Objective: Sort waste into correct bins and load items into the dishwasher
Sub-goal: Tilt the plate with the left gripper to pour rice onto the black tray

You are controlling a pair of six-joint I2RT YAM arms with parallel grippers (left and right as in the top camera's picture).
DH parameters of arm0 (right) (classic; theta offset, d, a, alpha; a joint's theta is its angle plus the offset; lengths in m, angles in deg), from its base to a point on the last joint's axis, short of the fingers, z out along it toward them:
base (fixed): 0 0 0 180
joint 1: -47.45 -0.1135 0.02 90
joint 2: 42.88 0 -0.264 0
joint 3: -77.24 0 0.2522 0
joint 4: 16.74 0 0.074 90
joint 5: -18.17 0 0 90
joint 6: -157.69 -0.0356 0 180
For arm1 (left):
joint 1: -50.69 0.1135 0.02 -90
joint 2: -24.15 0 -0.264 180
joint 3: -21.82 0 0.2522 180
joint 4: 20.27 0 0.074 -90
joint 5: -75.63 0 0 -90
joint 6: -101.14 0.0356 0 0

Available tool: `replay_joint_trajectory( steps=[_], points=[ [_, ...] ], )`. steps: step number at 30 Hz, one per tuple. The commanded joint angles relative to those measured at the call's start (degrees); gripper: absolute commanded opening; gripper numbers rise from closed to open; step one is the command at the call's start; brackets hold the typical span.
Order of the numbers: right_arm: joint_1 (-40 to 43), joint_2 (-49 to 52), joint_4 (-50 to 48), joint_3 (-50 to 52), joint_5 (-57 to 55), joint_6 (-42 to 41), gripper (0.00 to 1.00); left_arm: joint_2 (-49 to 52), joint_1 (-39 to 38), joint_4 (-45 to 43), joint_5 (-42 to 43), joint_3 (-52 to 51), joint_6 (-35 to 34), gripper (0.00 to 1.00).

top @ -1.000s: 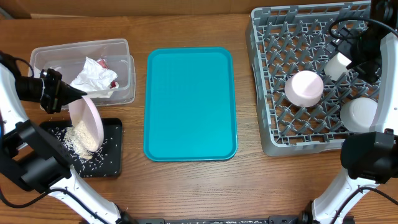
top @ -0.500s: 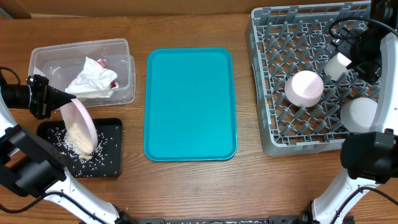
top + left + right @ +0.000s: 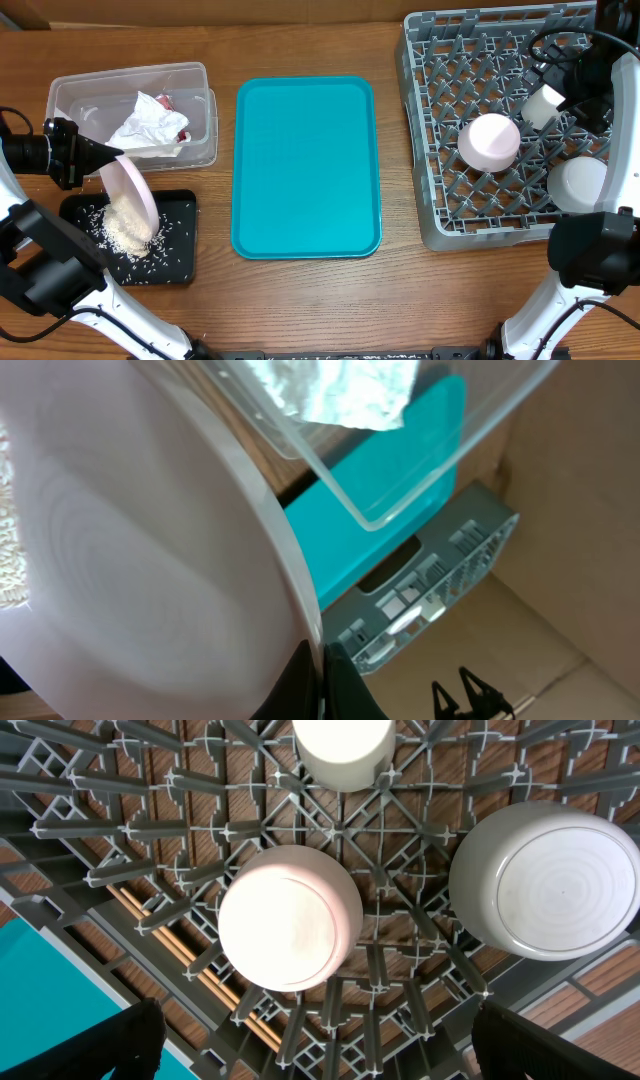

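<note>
My left gripper (image 3: 100, 155) is shut on the rim of a pink plate (image 3: 135, 190), holding it tilted steeply over the black bin (image 3: 175, 255). Rice (image 3: 125, 232) lies heaped and scattered in that bin under the plate. In the left wrist view the plate (image 3: 140, 550) fills the left half of the frame and the fingers (image 3: 322, 685) pinch its edge. My right gripper (image 3: 315, 1040) is open and empty above the grey dishwasher rack (image 3: 440, 200), which holds a pink bowl (image 3: 489, 140), a white bowl (image 3: 578, 184) and a white cup (image 3: 545, 105), all upside down.
A clear plastic bin (image 3: 195, 90) with crumpled white paper (image 3: 150, 125) stands behind the black bin. A teal tray (image 3: 306, 165) lies in the middle of the wooden table. The rack also shows in the right wrist view (image 3: 420, 990).
My left gripper pulled back to the left with the plate and is still moving slowly. More rice has slid from the plate into the black bin. The right arm has not moved.
</note>
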Motion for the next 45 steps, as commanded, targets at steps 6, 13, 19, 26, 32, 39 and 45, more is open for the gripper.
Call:
replay_joint_trajectory(
  steps=[6,13,19,26,32,39,45],
  points=[
    [0.1,-0.9,-0.2,-1.7,-0.2,-0.1,1.00,-1.6,0.3,0.6,5.0,-0.7,4.7,0.05],
    [0.1,-0.9,-0.2,-1.7,-0.2,-0.1,1.00,-1.6,3.1,-1.1,5.0,-3.2,4.7,0.04],
    [0.1,-0.9,-0.2,-1.7,-0.2,-0.1,1.00,-1.6,6.0,-1.4,4.7,-5.0,5.6,0.04],
    [0.1,-0.9,-0.2,-1.7,-0.2,-0.1,1.00,-1.6,6.6,-0.4,5.5,-6.9,7.1,0.04],
    [0.1,-0.9,-0.2,-1.7,-0.2,-0.1,1.00,-1.6,6.9,0.6,11.2,-6.9,9.3,0.04],
    [0.1,-0.9,-0.2,-1.7,-0.2,-0.1,1.00,-1.6,7.6,0.7,13.5,-6.9,10.4,0.04],
    [0.1,-0.9,-0.2,-1.7,-0.2,-0.1,1.00,-2.0,7.7,0.7,13.5,-7.3,10.8,0.04]
  ],
)
